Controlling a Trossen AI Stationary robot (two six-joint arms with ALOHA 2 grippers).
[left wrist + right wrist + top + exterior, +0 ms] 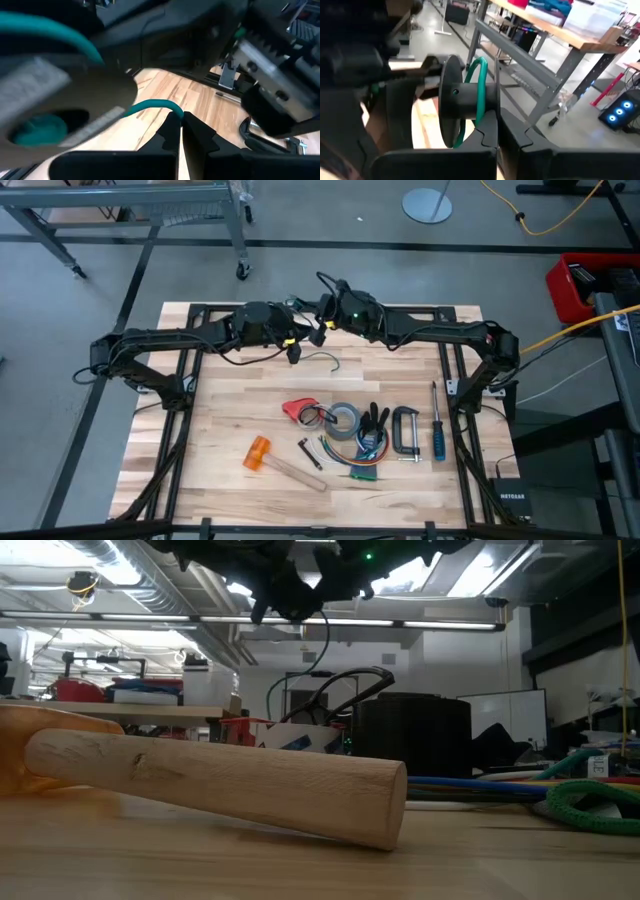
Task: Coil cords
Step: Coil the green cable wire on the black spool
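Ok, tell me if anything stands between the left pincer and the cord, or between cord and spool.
Nothing visible. The left pincer is shut on the green cord, which loops round the spool in the right pincer.

Pale wooden table [220, 420], matt smooth wooden hammer handle [230, 784], seemingly plastic black spool [451, 102]

On the bench [220, 420] lie one hammer [275, 461], two tape rolls [346, 420], one C-clamp [405, 432] and one screwdriver [437, 427]. One bundle of coloured wires [352, 464] sits near it. Two pincers meet at the far edge, left pincer [294, 352] and right pincer [318, 328], with one thin cord [325, 360].
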